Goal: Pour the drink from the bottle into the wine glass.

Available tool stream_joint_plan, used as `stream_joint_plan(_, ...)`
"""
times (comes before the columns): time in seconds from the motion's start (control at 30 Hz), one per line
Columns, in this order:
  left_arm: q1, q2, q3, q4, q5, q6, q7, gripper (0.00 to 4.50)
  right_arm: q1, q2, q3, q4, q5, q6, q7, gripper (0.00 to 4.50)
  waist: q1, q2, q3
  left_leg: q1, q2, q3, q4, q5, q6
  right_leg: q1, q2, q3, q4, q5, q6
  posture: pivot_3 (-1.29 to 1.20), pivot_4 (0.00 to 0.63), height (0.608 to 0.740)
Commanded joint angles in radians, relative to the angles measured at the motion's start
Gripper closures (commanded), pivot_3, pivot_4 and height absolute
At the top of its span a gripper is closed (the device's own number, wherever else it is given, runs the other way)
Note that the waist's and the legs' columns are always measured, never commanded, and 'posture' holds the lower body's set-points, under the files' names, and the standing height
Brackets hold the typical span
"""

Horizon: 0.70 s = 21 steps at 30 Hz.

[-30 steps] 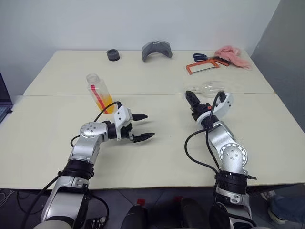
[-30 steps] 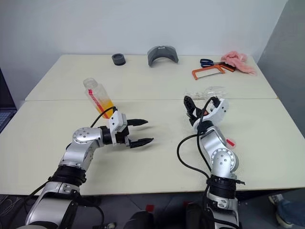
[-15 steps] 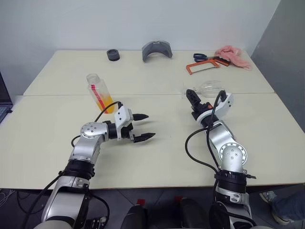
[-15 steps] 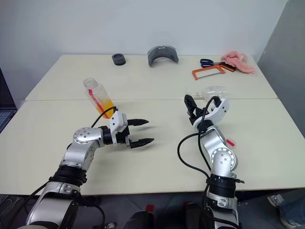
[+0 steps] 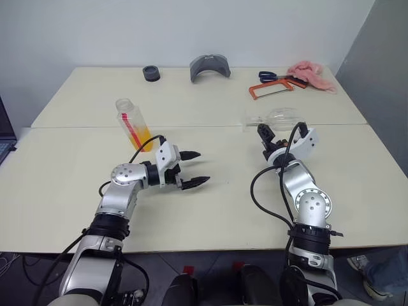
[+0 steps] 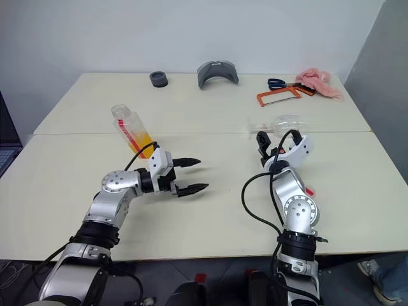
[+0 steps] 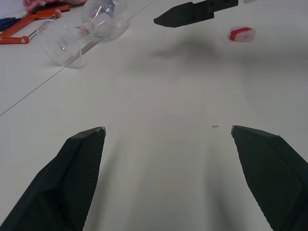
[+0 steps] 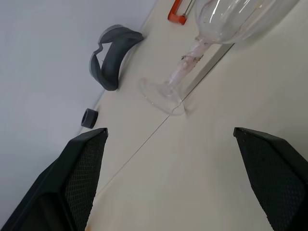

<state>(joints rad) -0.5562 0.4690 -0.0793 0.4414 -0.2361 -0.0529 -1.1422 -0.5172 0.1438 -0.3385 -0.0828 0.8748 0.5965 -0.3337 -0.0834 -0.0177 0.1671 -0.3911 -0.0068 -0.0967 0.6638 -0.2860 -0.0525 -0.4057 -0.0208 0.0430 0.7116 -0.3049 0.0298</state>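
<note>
The bottle (image 5: 132, 123) is standing upright on the left half of the cream tabletop (image 5: 210, 210), uncapped, with the orange-yellow drink (image 5: 141, 140) sitting in its lower part. The wine glass (image 5: 277, 116) is lying on its side on the right half, along the seam between the two table boards, its foot pointing left. The left claw (image 5: 194, 169) is hanging wide open and empty just right of the bottle, apart from it. The right claw (image 5: 266, 134) is hovering near the glass with its fingers spread open, gripping nothing. A small red cap (image 7: 239, 34) is lying on the tabletop near the right arm. Blue-handled scissors (image 5: 271, 89), a pink cloth (image 5: 310, 73), a grey curved piece (image 5: 210, 66) and a dark ring (image 5: 151, 72) are resting along the far edge.
</note>
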Motion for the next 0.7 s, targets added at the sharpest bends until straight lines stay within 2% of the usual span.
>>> stream_joint_plan(0.03,-0.019,0.002,0.016,-0.017,-0.002,-0.014,0.008,0.00,-0.015,0.002,0.004,-0.023,0.001,-0.009,-0.004,0.03,0.000,0.000,0.000,0.000,0.000,0.000,0.000,0.000,0.000,0.000,0.000,0.000,0.000,0.000,0.000,0.00,0.150,0.740)
stream_joint_plan(0.4,-0.018,0.003,0.012,-0.030,-0.002,-0.007,0.016,0.00,0.000,-0.002,0.020,-0.056,0.024,0.031,0.008,0.03,0.000,0.000,0.000,0.000,0.000,0.000,0.000,0.000,0.000,0.000,0.000,0.000,0.000,0.000,0.000,0.00,0.150,0.740)
stream_joint_plan(0.7,-0.026,0.003,0.009,-0.040,-0.001,0.002,0.022,0.00,-0.014,-0.023,0.028,-0.024,-0.056,0.001,0.002,0.03,0.000,0.000,0.000,0.000,0.000,0.000,0.000,0.000,0.000,0.000,0.000,0.000,0.000,0.000,0.000,0.00,0.150,0.740)
